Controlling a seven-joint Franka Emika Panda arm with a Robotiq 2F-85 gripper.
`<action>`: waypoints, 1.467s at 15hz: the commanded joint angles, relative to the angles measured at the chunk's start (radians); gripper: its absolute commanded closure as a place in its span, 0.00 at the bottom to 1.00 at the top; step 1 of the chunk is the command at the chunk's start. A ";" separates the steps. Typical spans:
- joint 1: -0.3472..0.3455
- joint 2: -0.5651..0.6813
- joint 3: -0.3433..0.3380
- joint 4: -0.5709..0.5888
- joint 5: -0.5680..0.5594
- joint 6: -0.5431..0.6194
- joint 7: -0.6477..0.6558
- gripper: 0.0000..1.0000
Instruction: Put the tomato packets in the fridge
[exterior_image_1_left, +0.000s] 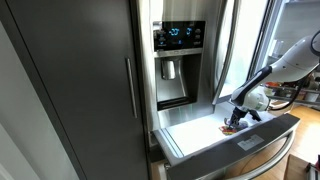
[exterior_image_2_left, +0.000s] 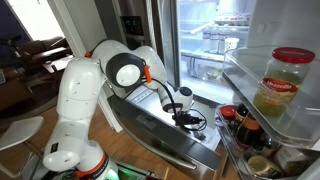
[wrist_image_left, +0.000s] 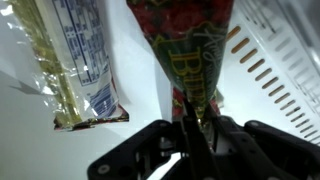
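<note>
Tomato packet (wrist_image_left: 185, 50), red, one, pinched around its middle between the closed fingers of gripper (wrist_image_left: 190, 135), over white drawer (wrist_image_left: 145, 100) of fridge (exterior_image_1_left: 80, 80). One blue-printed packet (wrist_image_left: 80, 60) lies at 10 o'clock. Two packets counted.

White rounded arm (exterior_image_2_left: 85, 95) with black joints, black gripper (wrist_image_left: 192, 135).

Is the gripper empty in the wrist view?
No, the gripper is shut on the middle of a red printed plastic packet.
</note>
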 joint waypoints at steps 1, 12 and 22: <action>-0.016 -0.023 0.008 -0.008 0.015 -0.003 -0.005 0.98; 0.109 -0.224 -0.119 -0.056 0.015 -0.005 0.054 0.98; 0.112 -0.238 -0.107 -0.039 0.056 0.004 0.028 0.98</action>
